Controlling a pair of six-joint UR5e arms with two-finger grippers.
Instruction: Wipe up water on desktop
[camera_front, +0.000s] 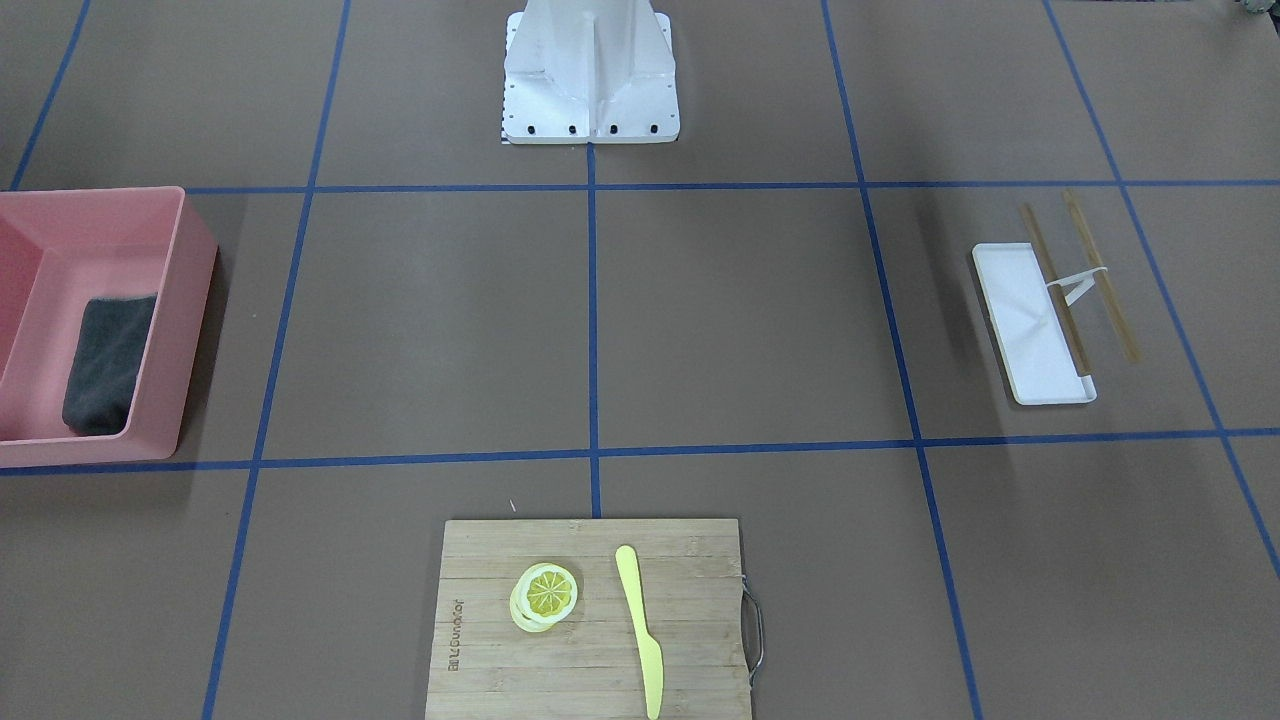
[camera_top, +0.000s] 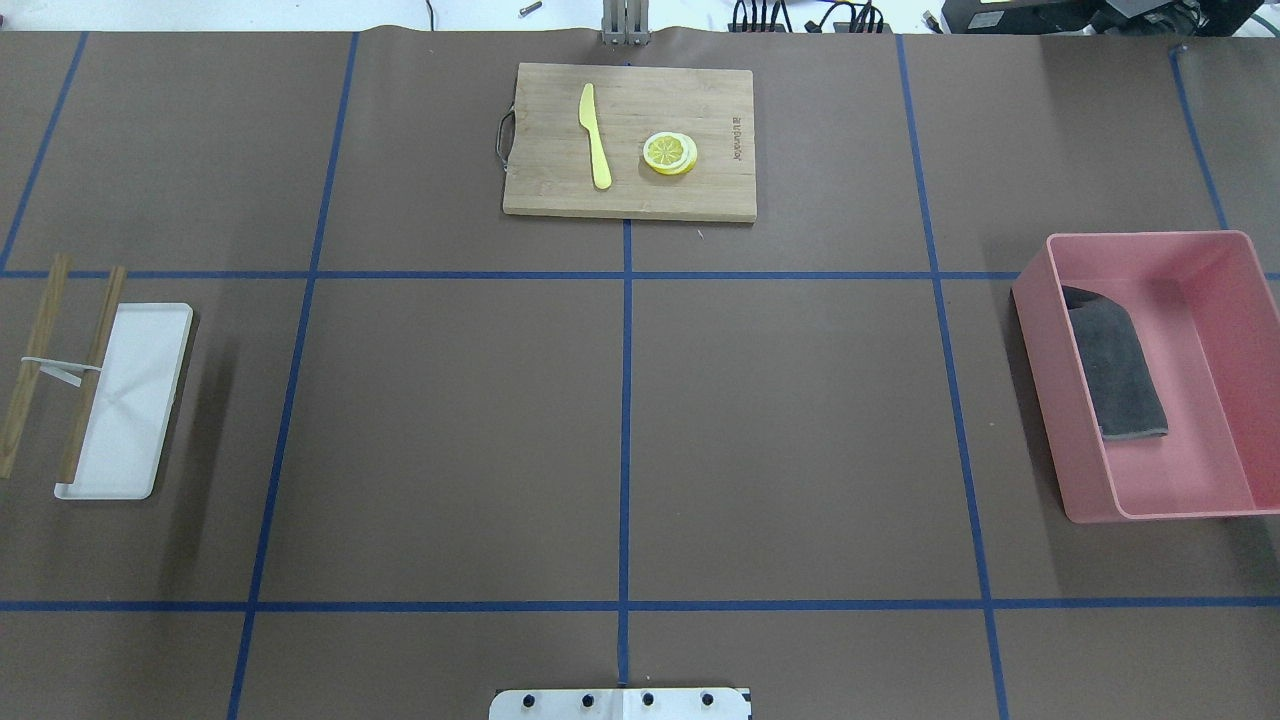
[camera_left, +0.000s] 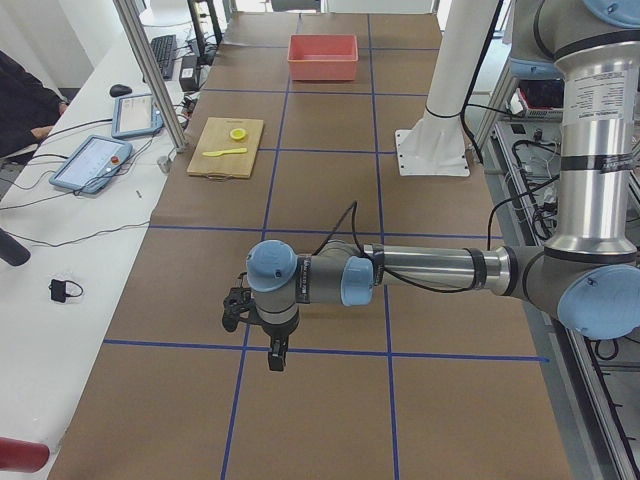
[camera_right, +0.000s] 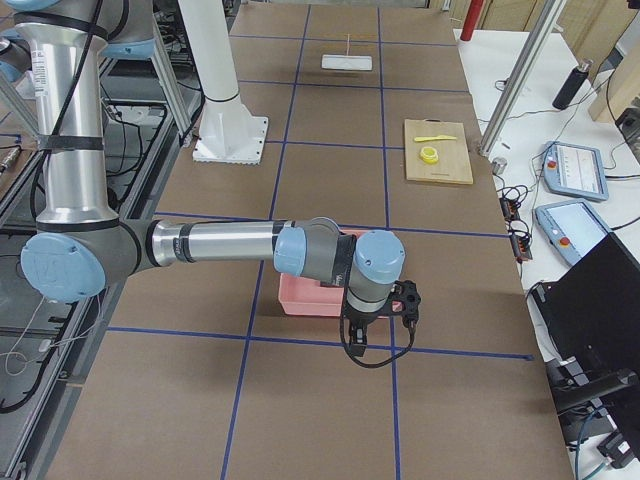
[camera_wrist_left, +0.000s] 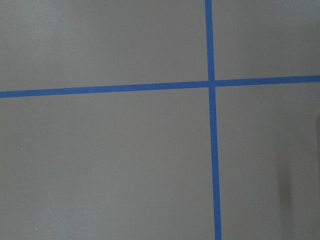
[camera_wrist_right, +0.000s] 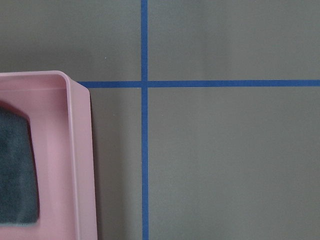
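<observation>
The desktop (camera_top: 800, 430) is matte brown with a grid of blue tape lines. I cannot make out any water on it. A dark grey cloth (camera_top: 1120, 365) lies folded inside a pink bin (camera_top: 1040, 330); it also shows in the front view (camera_front: 108, 365) and the right wrist view (camera_wrist_right: 15, 170). My left gripper (camera_left: 275, 358) hangs well above the desktop, near a tape crossing. My right gripper (camera_right: 357, 347) hangs just beyond the pink bin (camera_right: 300, 297). Both show only in side views, so I cannot tell whether they are open or shut.
A bamboo cutting board (camera_top: 700, 195) at the far side holds a yellow knife (camera_top: 594, 135) and a lemon slice (camera_top: 669, 153). A white tray (camera_top: 135, 400) with two wooden sticks (camera_top: 35, 360) lies at the left. The robot's white base (camera_front: 590, 90) stands at the near edge.
</observation>
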